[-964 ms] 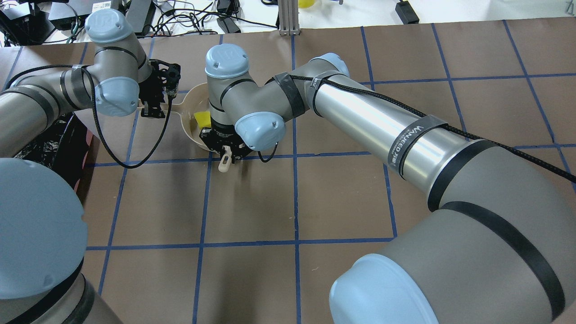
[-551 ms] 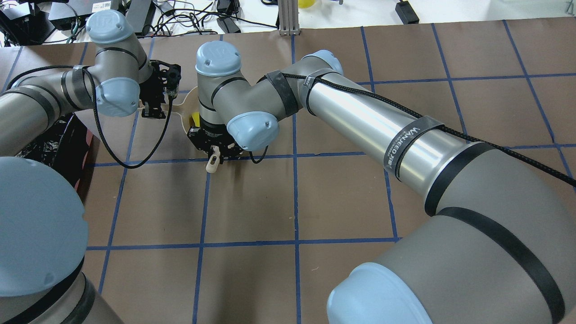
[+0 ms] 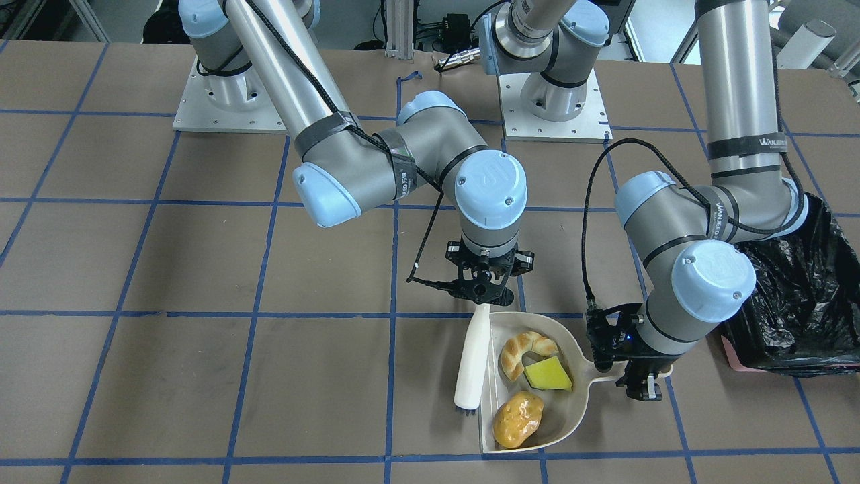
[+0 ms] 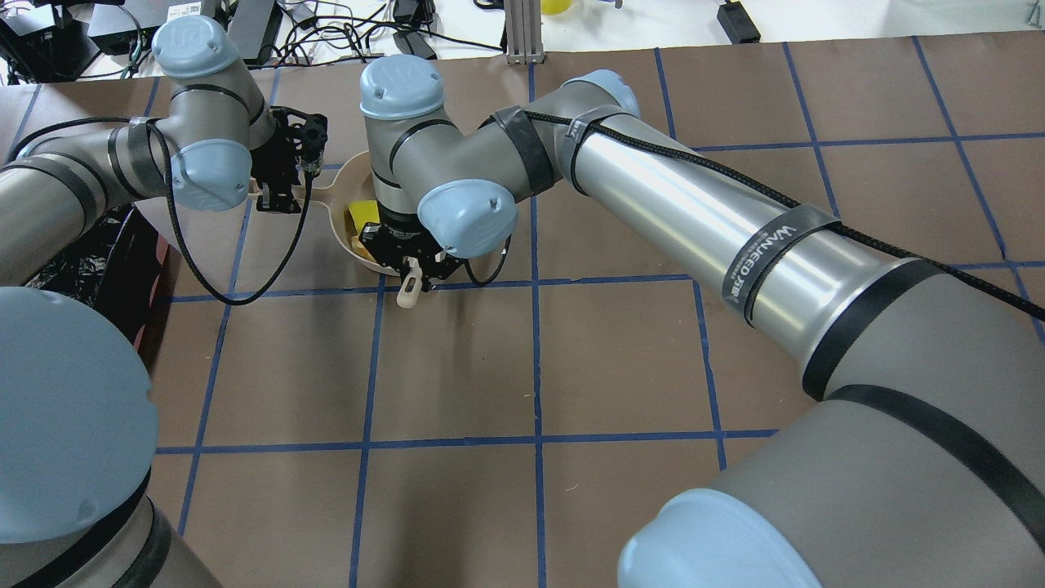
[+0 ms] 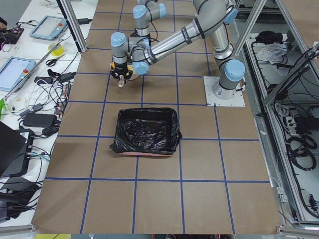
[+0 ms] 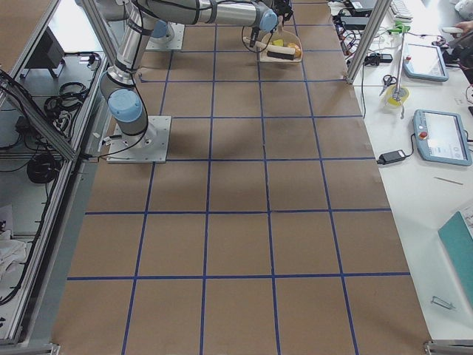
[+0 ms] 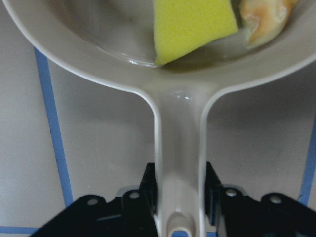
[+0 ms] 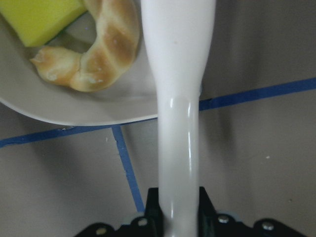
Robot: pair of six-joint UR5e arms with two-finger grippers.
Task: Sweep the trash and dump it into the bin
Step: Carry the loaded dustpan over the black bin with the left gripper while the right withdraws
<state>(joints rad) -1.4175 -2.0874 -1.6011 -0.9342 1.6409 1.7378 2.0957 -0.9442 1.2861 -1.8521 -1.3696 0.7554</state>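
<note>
The croissant (image 3: 527, 348), the yellow sponge block (image 3: 548, 374) and the bread roll (image 3: 517, 418) all lie inside the beige dustpan (image 3: 571, 410). My left gripper (image 3: 639, 378) is shut on the dustpan's handle (image 7: 180, 148), and the pan rests on the table. My right gripper (image 3: 482, 294) is shut on a white brush (image 3: 471, 359), which lies along the pan's open edge. The right wrist view shows the brush handle (image 8: 180, 98) beside the croissant (image 8: 98, 54). The bin (image 3: 799, 302), lined with a black bag, stands just beyond my left arm, with its pink base (image 3: 736, 361) showing.
In the overhead view my right arm hides most of the dustpan (image 4: 347, 175), and only the sponge (image 4: 363, 216) shows. The bin (image 5: 147, 132) sits on the brown gridded table at my left. Cables and devices lie past the table's far edge.
My right gripper swung the brush left toward the pan, then back right to about where it began. My left gripper and the dustpan have not moved.
</note>
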